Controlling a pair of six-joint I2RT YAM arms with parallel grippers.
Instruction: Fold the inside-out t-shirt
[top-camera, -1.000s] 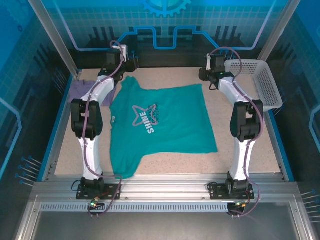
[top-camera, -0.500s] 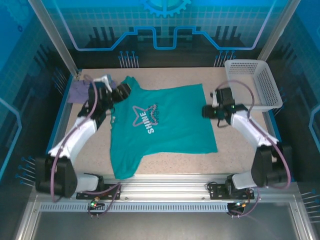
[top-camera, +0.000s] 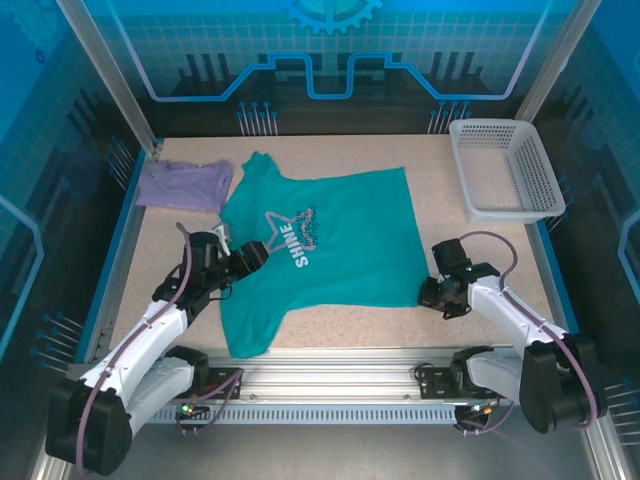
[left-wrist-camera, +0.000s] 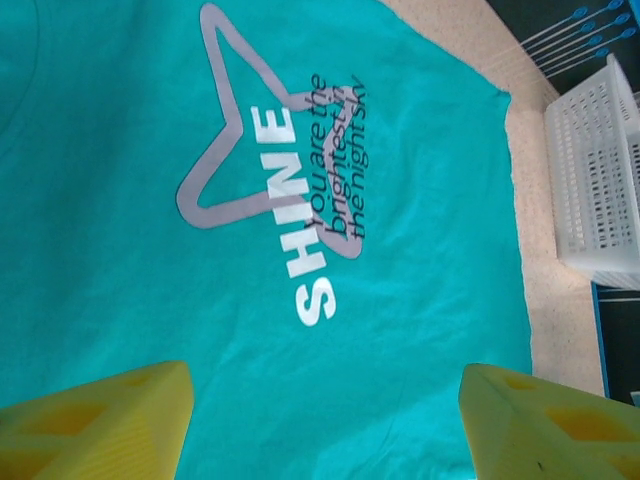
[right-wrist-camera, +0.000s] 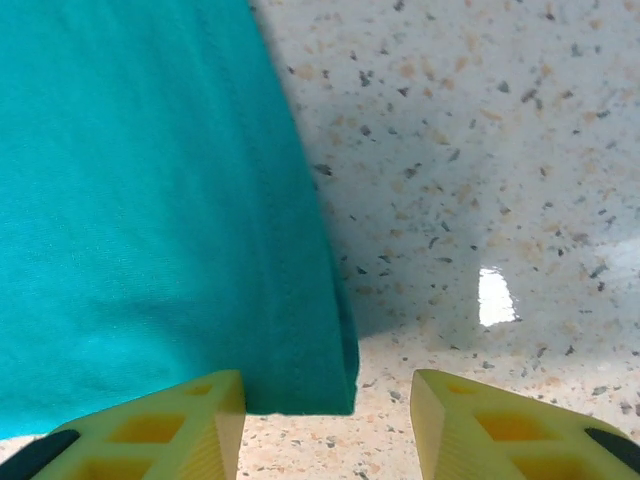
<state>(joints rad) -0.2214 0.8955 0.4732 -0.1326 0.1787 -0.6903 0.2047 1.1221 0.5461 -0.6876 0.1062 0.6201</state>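
Teal t-shirt flat at table centre, print up. Left end effector over its 9 o'clock edge, fingers wide. Right end effector at 4 o'clock hem corner, fingers wide, straddling edge. Bare speckled table at 3 o'clock. White basket at 2 o'clock. Lavender shirt at 10 o'clock, just beside teal sleeve.

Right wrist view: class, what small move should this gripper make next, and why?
Probably lower the right gripper straight down and close on the t-shirt at its hem corner. Its jaws stand open, and that corner lies flat on the table just between the fingers, not yet gripped.
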